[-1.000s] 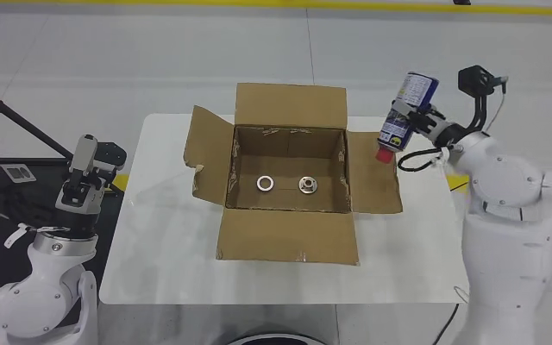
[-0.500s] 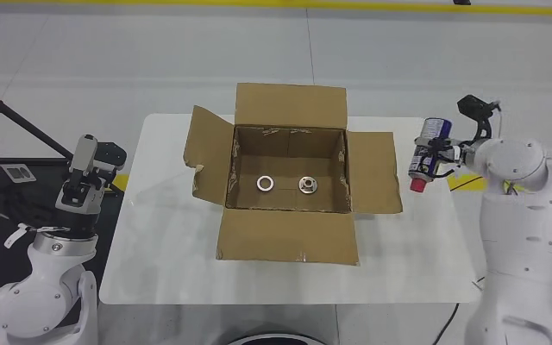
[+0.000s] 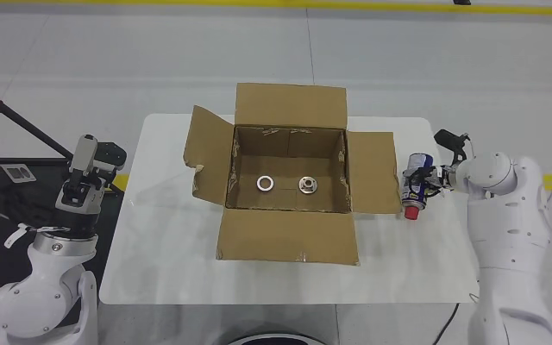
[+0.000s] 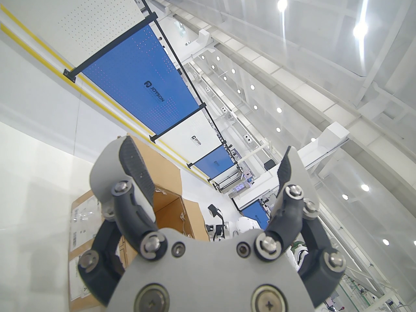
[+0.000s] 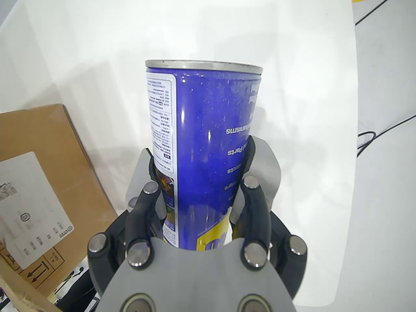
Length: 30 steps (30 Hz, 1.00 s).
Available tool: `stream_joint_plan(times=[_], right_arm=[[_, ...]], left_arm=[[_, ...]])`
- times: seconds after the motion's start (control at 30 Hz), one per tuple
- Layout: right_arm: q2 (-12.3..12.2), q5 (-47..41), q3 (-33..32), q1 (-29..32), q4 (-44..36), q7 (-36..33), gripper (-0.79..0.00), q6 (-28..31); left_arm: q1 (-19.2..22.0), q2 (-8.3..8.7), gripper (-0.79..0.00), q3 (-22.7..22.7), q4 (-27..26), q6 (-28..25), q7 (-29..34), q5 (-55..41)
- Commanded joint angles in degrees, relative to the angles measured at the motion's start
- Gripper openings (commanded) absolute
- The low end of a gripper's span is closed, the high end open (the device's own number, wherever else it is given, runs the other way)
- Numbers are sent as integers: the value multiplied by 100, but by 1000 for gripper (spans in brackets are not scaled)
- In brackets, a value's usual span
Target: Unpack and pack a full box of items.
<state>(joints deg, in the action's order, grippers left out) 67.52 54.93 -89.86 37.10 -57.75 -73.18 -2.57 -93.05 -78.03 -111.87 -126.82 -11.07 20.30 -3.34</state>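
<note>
Right gripper [image 5: 201,154] jaws are clamped on the blue can [image 5: 208,115], gripping around the middle of its body, with the metal base sticking out past the fingertips. The can is low over the table [image 3: 172,259] near its right edge, just beside the box's right flap [image 3: 375,172], red cap toward the front edge. Can't tell if it touches the surface.

Left gripper [image 4: 208,154] jaws are wide open and empty, off the left edge.

The box [image 3: 289,237] is mid-table with flaps out and two rings [image 3: 265,183] [image 3: 306,183] on its floor.

Looks like the unpack phase, can being set down.

Risks:
- The can looks tilted. Released like that, it tips and, being round, rolls to the right edge or under the flap.
- A finger catching the flap on the way out would drag the box.
</note>
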Motion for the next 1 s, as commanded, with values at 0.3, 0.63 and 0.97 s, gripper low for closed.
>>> stream_joint_plan(times=[0.3,0.63,0.97], right_arm=[[24,-123,388,-241,670,182,-785,50],[31,-101,674,-376,965,235,-536,-9],[14,-217,788,-407,921,317,-422,-62]], left_arm=[[0,0,0,0,0,0,0,0],[0,0,0,0,0,0,0,0],[0,0,0,0,0,0,0,0]])
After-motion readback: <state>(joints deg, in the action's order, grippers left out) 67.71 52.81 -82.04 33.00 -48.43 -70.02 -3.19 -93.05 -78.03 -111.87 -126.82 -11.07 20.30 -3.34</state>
